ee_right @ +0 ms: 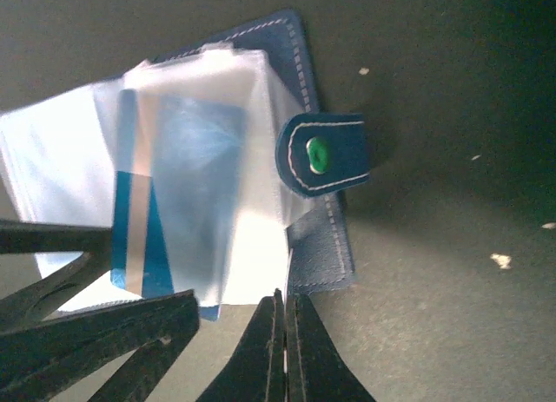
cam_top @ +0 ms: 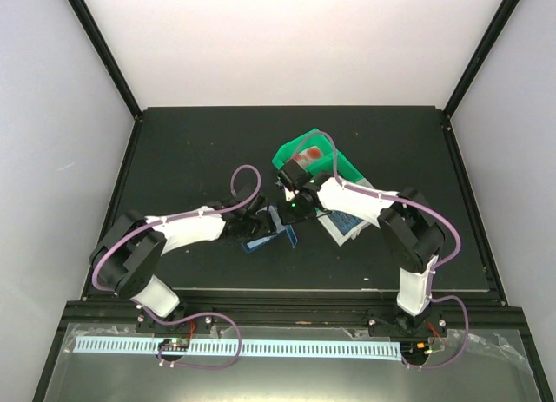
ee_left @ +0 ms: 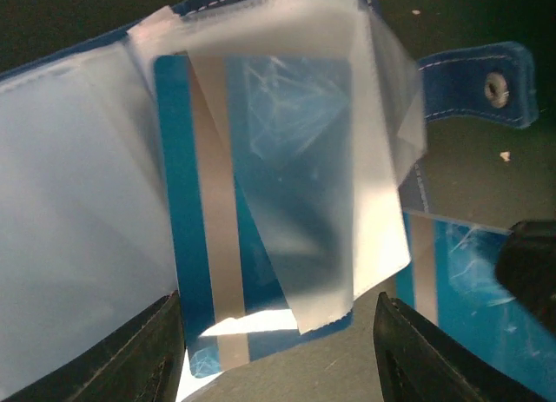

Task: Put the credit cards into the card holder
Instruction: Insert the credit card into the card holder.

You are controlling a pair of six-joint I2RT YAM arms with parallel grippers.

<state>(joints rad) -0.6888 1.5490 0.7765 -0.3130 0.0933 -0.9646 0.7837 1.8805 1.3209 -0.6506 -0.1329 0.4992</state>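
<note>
From above, both arms meet at the middle of the dark surface point(cam_top: 191, 150). The left hand point(cam_top: 254, 221) and right hand point(cam_top: 291, 209) crowd over the dark navy folding card holder point(cam_top: 265, 237), which lies open near the middle. A green plastic bin point(cam_top: 300, 150) and a white plastic bin point(cam_top: 343, 224) sit just behind and to the right.

In the left wrist view, the left hand's fingers point(ee_left: 156, 359) are spread to either side of a blue plastic credit card with a silver stripe point(ee_left: 178, 202). They pinch nothing. The card's upper part lies under a clear plastic sleeve point(ee_left: 304, 159) of the holder, and its lower end sticks out. A second blue credit card point(ee_left: 452, 272) is held by the right hand just to the right, below the snap tab point(ee_left: 469, 85).

In the right wrist view, the right hand point(ee_right: 283, 315) is pressed together, its tips at the holder's near edge. The second card is held edge-on between them.

We judge the step in hand to be seating the first card. Next, it needs a push deeper into its pocket while the holder is steadied, and then we would turn to the second card.
</note>
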